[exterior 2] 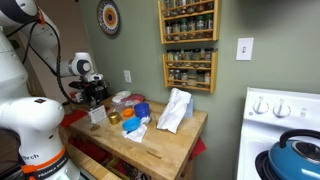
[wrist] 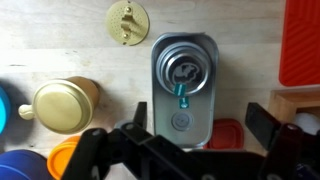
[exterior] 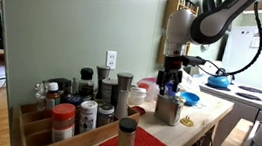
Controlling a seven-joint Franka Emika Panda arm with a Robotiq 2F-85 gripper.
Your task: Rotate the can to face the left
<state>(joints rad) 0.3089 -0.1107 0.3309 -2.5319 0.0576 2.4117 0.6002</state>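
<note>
My gripper [wrist: 196, 135] is spread wide, grasping nothing. The can [wrist: 183, 85] stands upright on the wooden table [wrist: 250, 40] at the wrist view's centre. It sits between my fingers [wrist: 105, 152] and touches neither.

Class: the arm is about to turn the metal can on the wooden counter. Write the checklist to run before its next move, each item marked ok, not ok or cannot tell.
1. Claw open: ok; fingers stand wider than the can.
2. Claw centred over can: ok in wrist view.
3. Can upright: ok in an exterior view.
4. Claw low enough to grip: cannot tell.
5. Gold-topped jar apart from can: ok.
6. Label's present facing: cannot tell.
</note>
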